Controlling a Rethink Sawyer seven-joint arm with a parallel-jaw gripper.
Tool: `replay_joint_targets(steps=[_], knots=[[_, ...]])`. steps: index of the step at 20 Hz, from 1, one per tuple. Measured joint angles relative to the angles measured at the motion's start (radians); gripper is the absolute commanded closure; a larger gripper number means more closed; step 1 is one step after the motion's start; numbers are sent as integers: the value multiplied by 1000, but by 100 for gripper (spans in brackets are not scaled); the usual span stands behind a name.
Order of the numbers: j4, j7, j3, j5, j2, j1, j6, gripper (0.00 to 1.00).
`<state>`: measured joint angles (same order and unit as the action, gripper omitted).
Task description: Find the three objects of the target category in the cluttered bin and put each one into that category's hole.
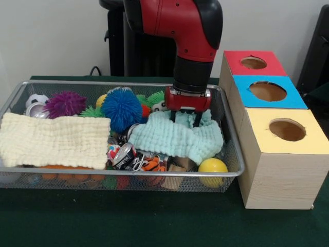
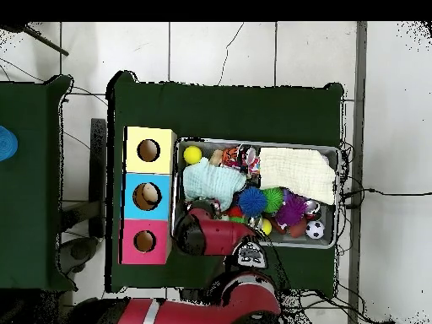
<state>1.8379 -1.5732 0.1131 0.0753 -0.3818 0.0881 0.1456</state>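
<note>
The gripper [image 1: 185, 122] fingers [image 1: 197, 120] press spread into the mint cloth [image 1: 177, 138] in the bin [image 1: 232, 154]; pinch it firmly, lift clear to uncover bottles.

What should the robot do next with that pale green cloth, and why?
Probably close the gripper on the mint cloth and lift it aside. The gripper is already pressed into the cloth, no clear bottle shows anywhere in the wire bin, and the cloth covers a good part of the clutter where one might hide.
</note>
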Motion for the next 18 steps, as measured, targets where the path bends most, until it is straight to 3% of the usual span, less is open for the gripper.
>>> replay_joint_targets(steps=[5,11,12,18], knots=[[9,0,-19,31,-15,37,4,0],[61,0,-79,84,-109,164,-58,0],[69,0,-86,100,-145,214,-98,100],[69,0,-91,138,-198,285,-146,100]])
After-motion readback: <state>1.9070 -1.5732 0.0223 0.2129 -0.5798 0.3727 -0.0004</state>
